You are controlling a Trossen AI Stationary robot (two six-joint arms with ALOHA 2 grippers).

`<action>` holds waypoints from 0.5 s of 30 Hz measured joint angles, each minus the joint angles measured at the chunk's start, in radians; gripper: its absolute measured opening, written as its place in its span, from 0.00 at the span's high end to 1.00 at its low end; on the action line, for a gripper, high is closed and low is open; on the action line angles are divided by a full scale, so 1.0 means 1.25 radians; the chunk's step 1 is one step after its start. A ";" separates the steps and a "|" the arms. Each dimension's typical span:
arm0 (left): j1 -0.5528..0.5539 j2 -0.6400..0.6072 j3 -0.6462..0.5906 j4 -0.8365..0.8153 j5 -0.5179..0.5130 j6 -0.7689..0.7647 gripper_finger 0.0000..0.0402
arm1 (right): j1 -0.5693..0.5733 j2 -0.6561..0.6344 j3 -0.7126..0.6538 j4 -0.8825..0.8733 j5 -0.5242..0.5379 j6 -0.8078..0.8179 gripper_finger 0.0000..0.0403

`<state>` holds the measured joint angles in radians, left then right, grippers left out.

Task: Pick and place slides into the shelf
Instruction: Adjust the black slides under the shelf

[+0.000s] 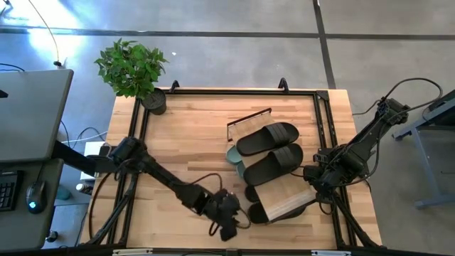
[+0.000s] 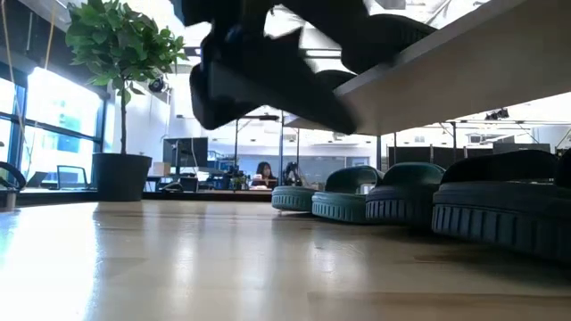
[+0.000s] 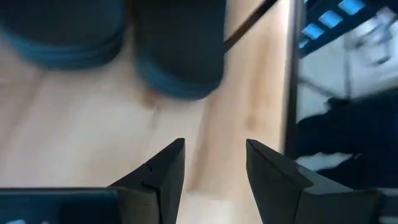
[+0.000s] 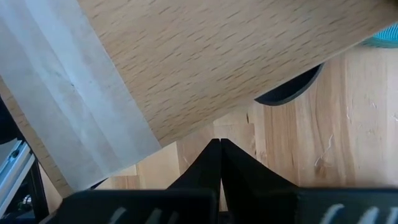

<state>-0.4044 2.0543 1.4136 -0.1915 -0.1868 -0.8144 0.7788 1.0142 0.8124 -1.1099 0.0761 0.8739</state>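
- Fingers on my left gripper (image 3: 214, 177) are spread with nothing between them, hovering over the bench (image 1: 192, 142) at its front edge, just beside the front end of the shelf (image 1: 284, 203).
- Right gripper (image 4: 219, 163) fingers are pressed together, empty, at the right side of the shelf; in the right wrist view the light-wood plank slopes right above the tips.
- Shelf sits tilted on the right half of the bench; two black slides (image 1: 269, 138) lie on its upper part side by side, touching.
- I see a sage-green pair (image 2: 357, 198) poking out at the shelf's left edge on the bench, partly under the black ones.
- More black slides are near the shelf's front-left corner, partly hidden; can't tell how many.
- Potted plant (image 1: 131, 70) stands at the far-left corner of the bench, well apart from the shelf.
- Low view: a person shows far off in the room behind.
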 joint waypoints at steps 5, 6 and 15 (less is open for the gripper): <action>0.007 0.029 -0.002 0.007 -0.067 -0.067 0.62 | 0.000 0.000 0.000 0.000 0.001 -0.001 1.00; 0.013 0.033 0.001 0.008 -0.069 -0.066 0.62 | 0.000 0.000 0.000 -0.001 0.002 -0.001 1.00; 0.020 0.093 0.085 -0.017 -0.021 0.008 0.62 | 0.000 0.000 0.000 -0.004 0.002 0.006 1.00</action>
<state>-0.3800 2.1701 1.5203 -0.2132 -0.2135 -0.8038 0.7788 1.0138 0.8124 -1.1147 0.0788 0.8816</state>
